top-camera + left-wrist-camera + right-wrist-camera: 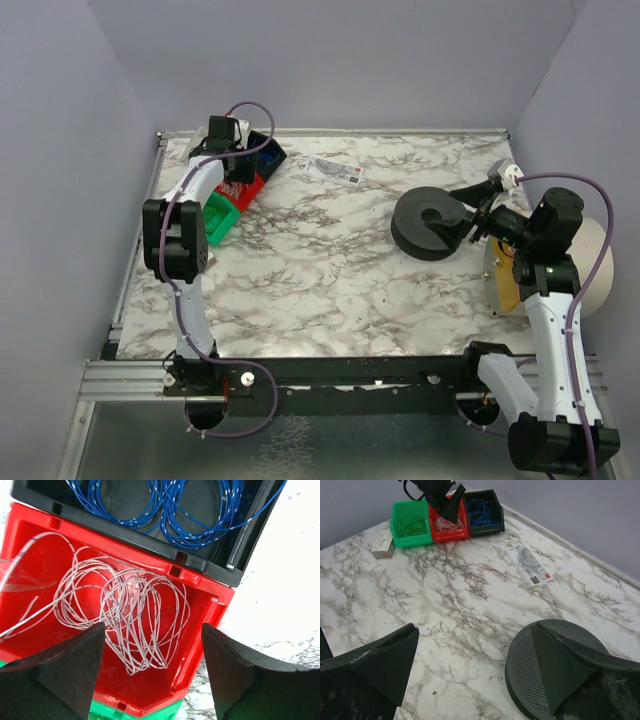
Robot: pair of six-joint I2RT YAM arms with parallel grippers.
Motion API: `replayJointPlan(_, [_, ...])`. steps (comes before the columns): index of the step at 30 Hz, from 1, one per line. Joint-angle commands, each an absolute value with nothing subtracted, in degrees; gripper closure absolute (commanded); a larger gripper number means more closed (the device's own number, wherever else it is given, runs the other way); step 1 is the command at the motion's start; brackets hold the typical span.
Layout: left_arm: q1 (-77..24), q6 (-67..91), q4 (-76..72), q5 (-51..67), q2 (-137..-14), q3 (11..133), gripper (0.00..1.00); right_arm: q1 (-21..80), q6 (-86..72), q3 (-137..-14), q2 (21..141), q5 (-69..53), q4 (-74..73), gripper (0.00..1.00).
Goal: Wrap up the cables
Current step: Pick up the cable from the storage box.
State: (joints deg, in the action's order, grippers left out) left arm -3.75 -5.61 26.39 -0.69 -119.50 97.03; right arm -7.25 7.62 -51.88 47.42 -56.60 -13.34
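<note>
Right now my two claws are at opposite ends of the tabletop (330, 280), and only one is near the job. My right claw (475, 627) is spread as wide as it goes and holds nothing. The round thing lies flat just ahead of it on the right side, hole facing up, so its axis stands upright. Its perforated top shows beneath my right finger (555, 665); I cannot tell whether that finger touches it. The cables (420, 248) are the loose coils of wire in the bins; the dark band is only the round thing's plain side.

My left claw (153, 627) is open too, a little less than fully, with nothing between the fingers. It hangs over the red bin (30, 540) at the far left corner, right above a loose coil of white wire (130, 610). The black bin (200, 562) with blue wire (190, 525) sits next to it.

So the right arm is much the nearer to the round thing, and the left is well apart from it.
</note>
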Motion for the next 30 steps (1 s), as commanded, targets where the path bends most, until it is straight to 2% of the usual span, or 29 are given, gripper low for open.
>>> replayJointPlan(1, [-3.43, -6.03, 24.28, 1.27, -113.90, 95.91, 0.22, -7.53, 8.63, -51.20, 47.62, -56.29, -13.06, 0.00])
replayJointPlan(13, [-3.26, -4.81, 26.17, -2.80, -118.28, 98.76, 0.14, -7.50, 9.02, -51.31, 47.48, -56.35, -13.31, 0.00])
replayJointPlan(30, [-2.11, -4.02, 28.35, -3.58, -122.91, 101.66, 0.12, -7.55, 9.39, -51.24, 47.64, -56.29, -13.57, 0.00])
